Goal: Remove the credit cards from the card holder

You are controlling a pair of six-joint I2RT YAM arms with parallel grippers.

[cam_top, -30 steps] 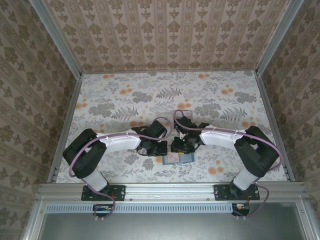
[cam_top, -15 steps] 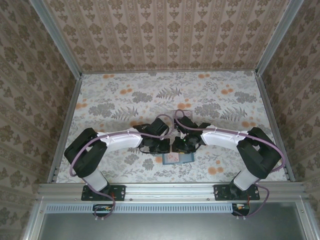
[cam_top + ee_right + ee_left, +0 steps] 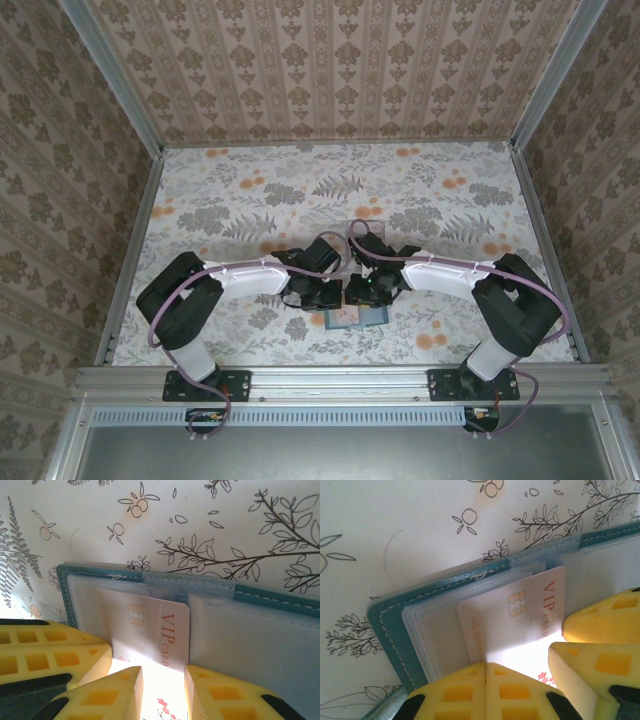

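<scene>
Wallpapered walls (image 3: 330, 70) close in 3 sides of a counter (image 3: 250, 200) covered in a floral print.

Item 1: the card holder (image 3: 357, 317) (image 3: 390, 625) (image 3: 100, 572) lies opened flat near the middle of the counter's near edge, between the 2 arm bases. It has a teal cover with pale stitching and translucent pockets facing up.

Item 2: 1 credit card (image 3: 515, 615) (image 3: 150, 630) is pale, with a gold chip and red "VIP CARD" lettering. It stands part-way out of a pocket beside the holder's fold, its free end toward both pincers.

Item 3: the left pincer (image 3: 320, 293) (image 3: 485, 672) (image 3: 50, 650) has its yellow pads pressed fully together at the card's near corner, over the holder. Whether the card is pinched between them cannot be told.

Item 4: the right pincer (image 3: 368, 292) (image 3: 162, 672) (image 3: 560, 640) sits just beside the left one. Its jaws stand a little apart over the card's exposed end, and the card shows in the gap. No grip on it is evident.
</scene>
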